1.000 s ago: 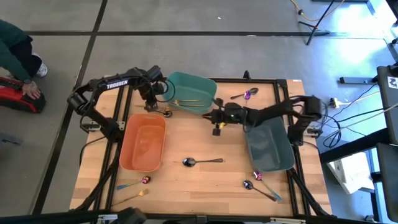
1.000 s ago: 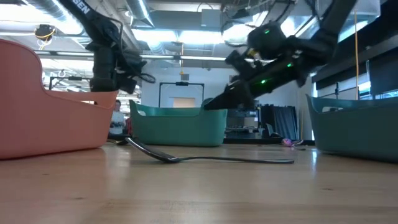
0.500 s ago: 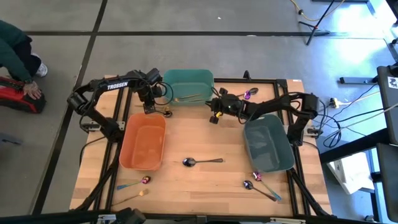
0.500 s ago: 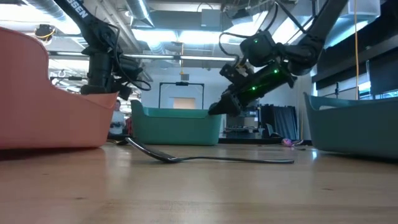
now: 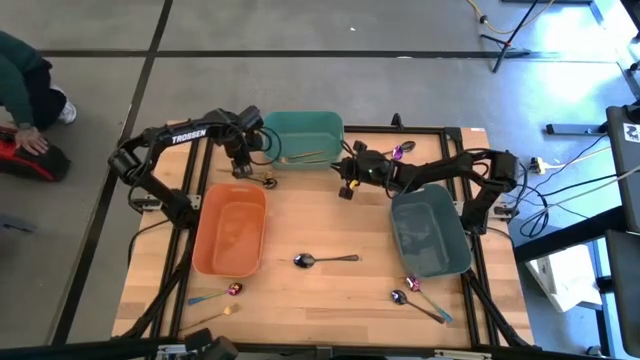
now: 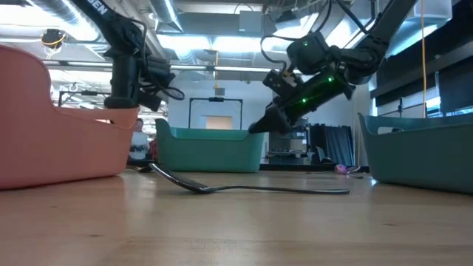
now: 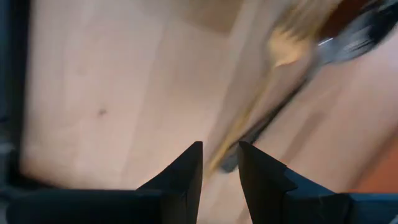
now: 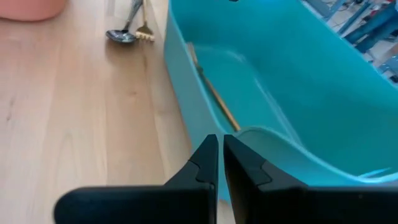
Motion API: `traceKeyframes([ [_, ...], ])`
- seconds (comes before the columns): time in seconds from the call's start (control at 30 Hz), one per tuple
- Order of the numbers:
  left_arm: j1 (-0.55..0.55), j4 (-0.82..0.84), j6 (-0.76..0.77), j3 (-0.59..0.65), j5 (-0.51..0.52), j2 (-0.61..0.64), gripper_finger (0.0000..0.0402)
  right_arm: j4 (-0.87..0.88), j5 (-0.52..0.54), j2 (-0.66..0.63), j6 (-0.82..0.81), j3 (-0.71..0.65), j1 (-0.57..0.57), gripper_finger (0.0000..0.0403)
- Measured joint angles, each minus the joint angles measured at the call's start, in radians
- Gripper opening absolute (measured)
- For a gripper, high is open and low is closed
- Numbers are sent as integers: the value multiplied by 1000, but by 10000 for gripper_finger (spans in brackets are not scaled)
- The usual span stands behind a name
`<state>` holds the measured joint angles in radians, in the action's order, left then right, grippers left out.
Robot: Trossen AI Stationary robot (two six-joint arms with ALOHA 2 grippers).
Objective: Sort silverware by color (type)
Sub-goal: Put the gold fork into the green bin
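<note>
The teal bin (image 5: 300,140) stands at the far edge with a gold piece (image 8: 214,93) lying inside. My left gripper (image 5: 240,166) hovers by the bin's left side, narrowly open. Below it a gold fork (image 7: 273,81) and a dark spoon (image 5: 268,181) lie on the table, and the fork's handle end shows between its fingers (image 7: 193,171). My right gripper (image 8: 220,155) is shut, its tips at the bin's near right corner rim (image 6: 259,131). Other spoons lie flat: a dark one (image 5: 325,260), a purple one (image 5: 400,151), two near the grey-blue bin (image 5: 418,291) and two at the near left (image 5: 215,296). My left gripper stands over the gold fork's handle end (image 7: 217,163), pointing down; the picture is blurred and I cannot tell whether the fingers touch it. My right gripper comes slanting down from the right at the teal bin's corner rim (image 8: 261,134); I cannot tell whether it touches.
The orange bin (image 5: 230,228) sits near left of centre and the grey-blue bin (image 5: 430,232) on the right. Bare wood lies between them around the dark spoon. A person's sleeve (image 5: 20,80) and a red bag show on the floor beyond the table's left side.
The teal bin, which stood skewed with its right end toward the near edge, has turned square and slid toward the far edge. My right gripper has moved with that corner toward the far edge.
</note>
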<state>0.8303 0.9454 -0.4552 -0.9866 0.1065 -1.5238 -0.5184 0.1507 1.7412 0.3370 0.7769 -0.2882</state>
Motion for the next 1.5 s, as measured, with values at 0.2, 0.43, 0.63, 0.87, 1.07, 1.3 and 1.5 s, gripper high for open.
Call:
traceKeyframes([
  [0.2,0,-80,-26,50,134,0,96,2,-41,0,-14,0,0,19],
  [0.43,-7,-107,-22,65,162,0,96,0,-73,0,-15,0,0,19],
  [0.63,-79,-59,-14,94,132,0,96,16,-76,0,-16,0,0,19],
  [0.87,-133,-10,57,97,20,0,96,23,-98,0,8,0,45,19],
  [1.07,-126,-19,62,97,43,0,96,24,-102,2,35,0,94,19],
  [1.3,-37,-96,111,97,39,0,106,38,-125,2,26,0,92,19],
  [1.5,13,-159,60,97,-55,-1,127,59,-145,2,23,0,92,19],
])
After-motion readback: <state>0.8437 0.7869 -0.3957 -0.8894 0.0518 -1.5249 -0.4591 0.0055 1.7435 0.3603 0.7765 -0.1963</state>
